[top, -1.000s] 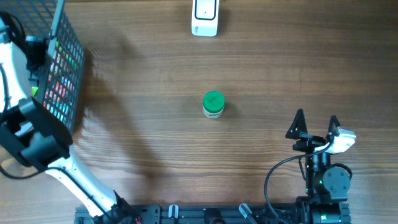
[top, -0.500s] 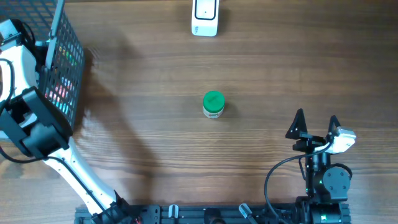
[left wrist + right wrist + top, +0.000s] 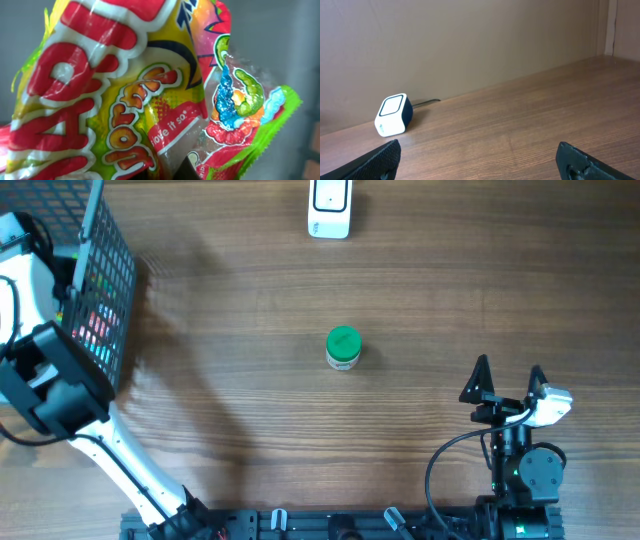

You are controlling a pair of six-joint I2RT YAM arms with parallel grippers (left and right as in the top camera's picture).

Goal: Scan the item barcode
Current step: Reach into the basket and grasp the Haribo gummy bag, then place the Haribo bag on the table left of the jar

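A crinkly candy bag (image 3: 125,90), printed yellow, red and green, fills the left wrist view. My left gripper (image 3: 162,172) is shut on its lower edge, and only the dark fingertips (image 3: 184,169) show. From overhead, the left arm (image 3: 45,375) reaches into the wire basket (image 3: 105,270) at the far left, and the mesh hides the gripper. The white barcode scanner (image 3: 330,210) stands at the table's far edge and also shows in the right wrist view (image 3: 393,115). My right gripper (image 3: 508,380) rests open near the front right, with nothing between its fingers (image 3: 480,159).
A small jar with a green lid (image 3: 343,348) stands upright mid-table, between the scanner and the right gripper. The basket holds more coloured packets (image 3: 95,325) behind its mesh. A plain wall rises behind the scanner.
The left arm has moved down a little at the basket. The right arm, jar and scanner have not moved.
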